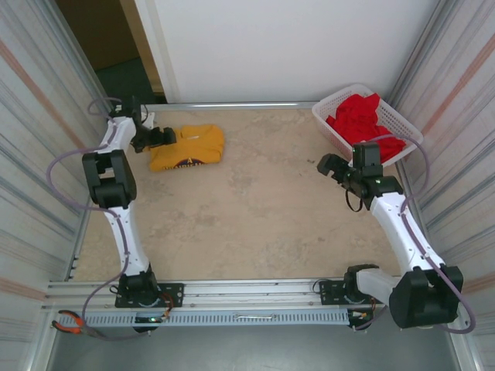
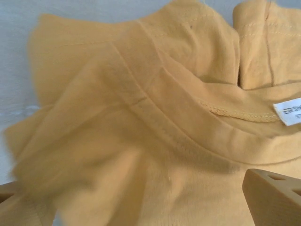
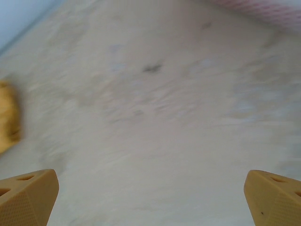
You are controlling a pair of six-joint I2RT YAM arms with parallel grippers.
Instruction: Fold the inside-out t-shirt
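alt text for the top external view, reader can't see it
A mustard t-shirt lies in a compact bundle at the far left of the table, with the left gripper at its left edge. The right gripper hangs over bare table beside a white basket holding a red garment at the far right.

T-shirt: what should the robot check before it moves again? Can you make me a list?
1. Left hand open: ok, its fingers stand wide apart in the left wrist view.
2. Right hand open with nothing in it: ok, bare table lies between the fingers.
3. T-shirt resting on the table: ok, a compact bundle at the far left.
4. Fold neat: cannot tell, the cloth looks rumpled up close.
5. Left hand clear of the cloth: cannot tell, it sits right at the shirt's edge.
6. Red garment out of the way: ok, in the basket.
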